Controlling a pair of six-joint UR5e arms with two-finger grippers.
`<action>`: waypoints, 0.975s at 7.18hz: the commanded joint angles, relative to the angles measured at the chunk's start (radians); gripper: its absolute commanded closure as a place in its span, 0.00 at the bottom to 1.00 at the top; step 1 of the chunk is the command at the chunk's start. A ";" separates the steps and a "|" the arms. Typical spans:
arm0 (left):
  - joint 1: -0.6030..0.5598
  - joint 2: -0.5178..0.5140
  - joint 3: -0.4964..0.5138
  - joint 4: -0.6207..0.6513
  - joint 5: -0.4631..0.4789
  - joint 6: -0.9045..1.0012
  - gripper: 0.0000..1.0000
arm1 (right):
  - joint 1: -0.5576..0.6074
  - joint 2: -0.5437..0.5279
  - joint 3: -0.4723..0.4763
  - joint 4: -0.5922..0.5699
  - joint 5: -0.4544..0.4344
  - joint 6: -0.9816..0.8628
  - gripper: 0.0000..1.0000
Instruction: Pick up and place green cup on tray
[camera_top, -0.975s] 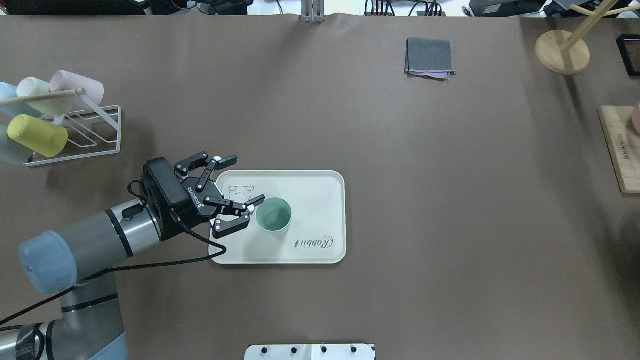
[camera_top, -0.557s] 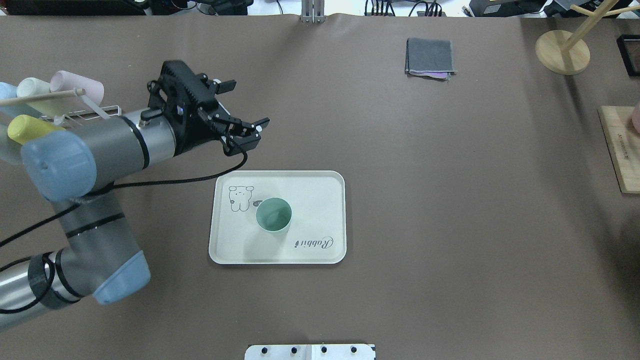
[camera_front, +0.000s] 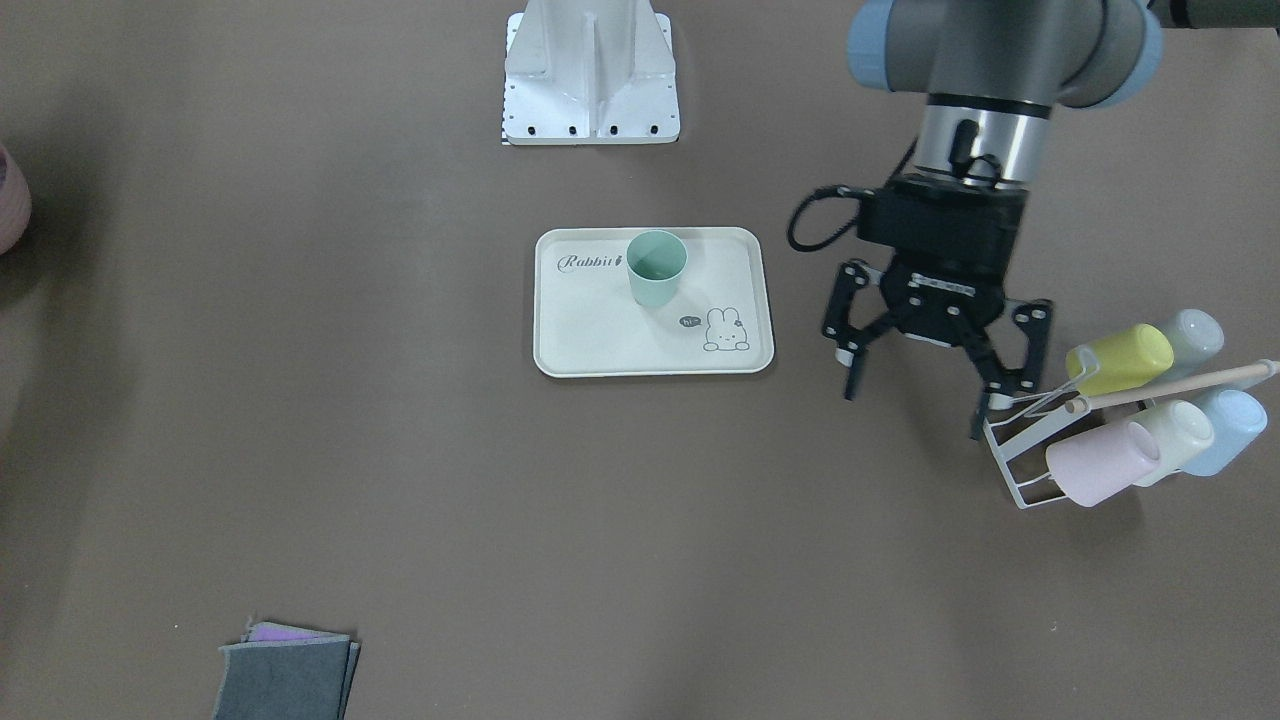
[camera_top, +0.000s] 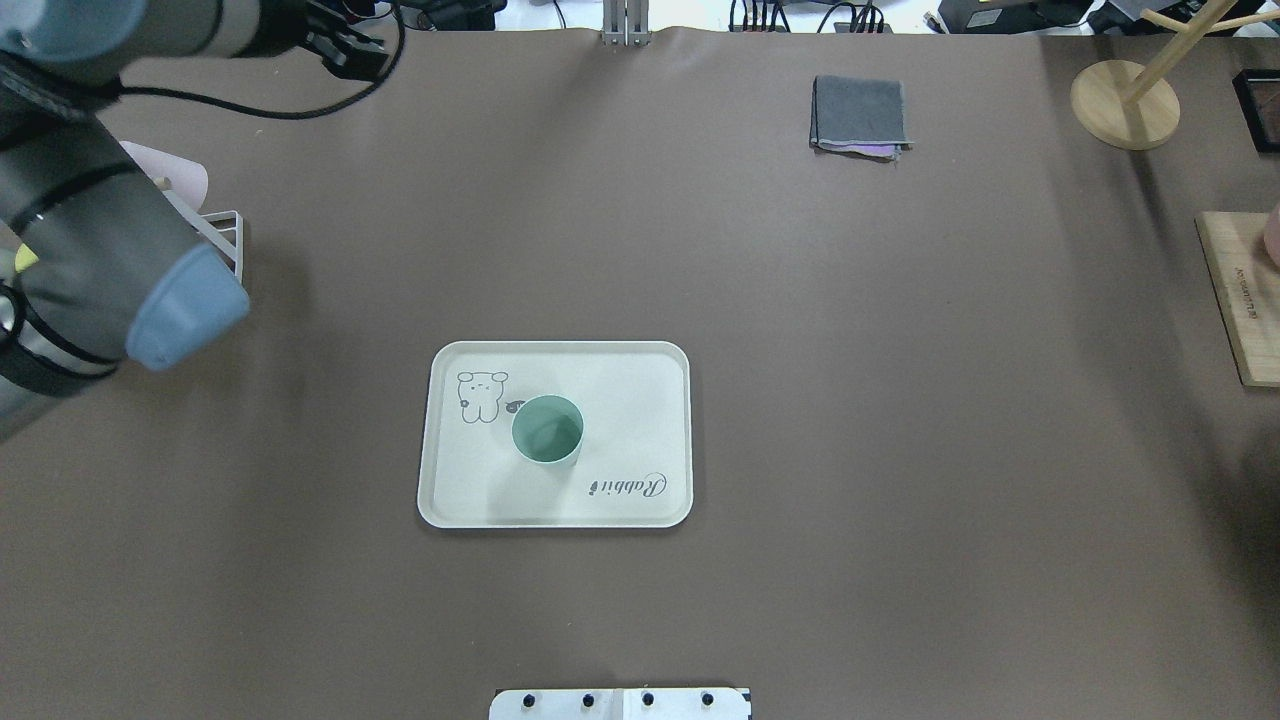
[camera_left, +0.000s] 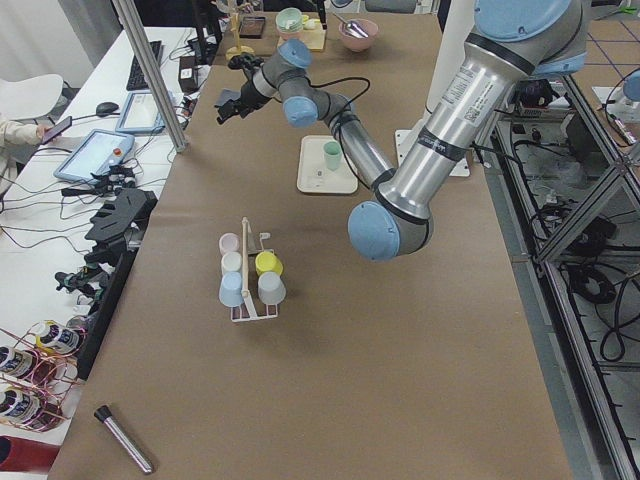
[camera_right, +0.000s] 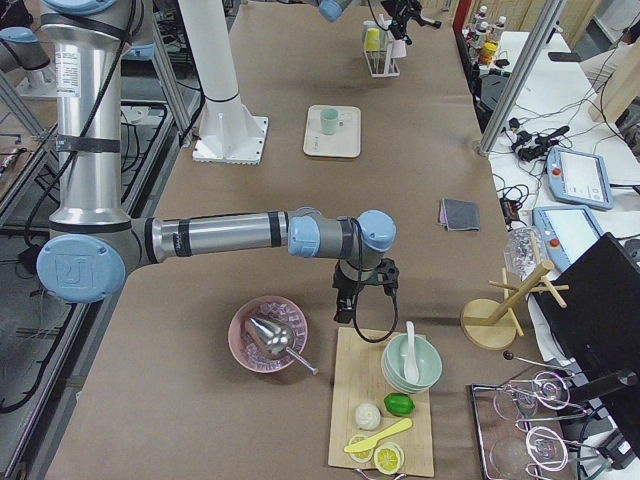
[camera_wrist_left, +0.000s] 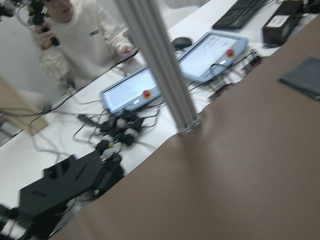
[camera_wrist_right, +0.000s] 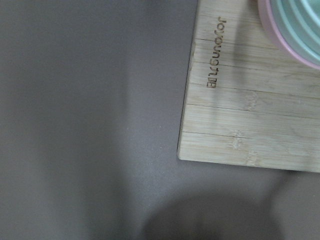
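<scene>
The green cup (camera_top: 547, 429) stands upright on the cream tray (camera_top: 640, 400), free of any gripper; it also shows in the front view (camera_front: 657, 265) on the tray (camera_front: 580, 340). My left gripper (camera_front: 918, 402) is open and empty, well off the tray, beside the cup rack in the front view. In the overhead view only a part of it (camera_top: 350, 50) shows at the table's back edge, left of the middle. My right gripper (camera_right: 345, 312) shows only in the right side view, over the table by the wooden board. It is open.
A white wire rack (camera_front: 1025, 450) with several pastel cups stands on the robot's left. A folded grey cloth (camera_top: 860, 112) lies far back. A wooden board (camera_top: 1240, 300), a wooden stand (camera_top: 1125, 100) and a pink bowl (camera_right: 267, 335) are at the right end.
My left gripper, open beside the cup on the tray a second ago, has lifted and swung away to the table's back left. The green cup has stayed on the tray.
</scene>
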 joint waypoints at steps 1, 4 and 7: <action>-0.258 0.034 0.061 0.271 -0.272 -0.001 0.02 | 0.000 0.001 0.000 0.000 0.000 0.000 0.01; -0.541 0.197 0.302 0.216 -0.586 0.005 0.02 | 0.000 0.003 -0.002 0.000 0.002 0.000 0.01; -0.651 0.311 0.422 0.208 -0.753 0.072 0.02 | 0.000 0.004 -0.005 0.000 0.002 0.000 0.01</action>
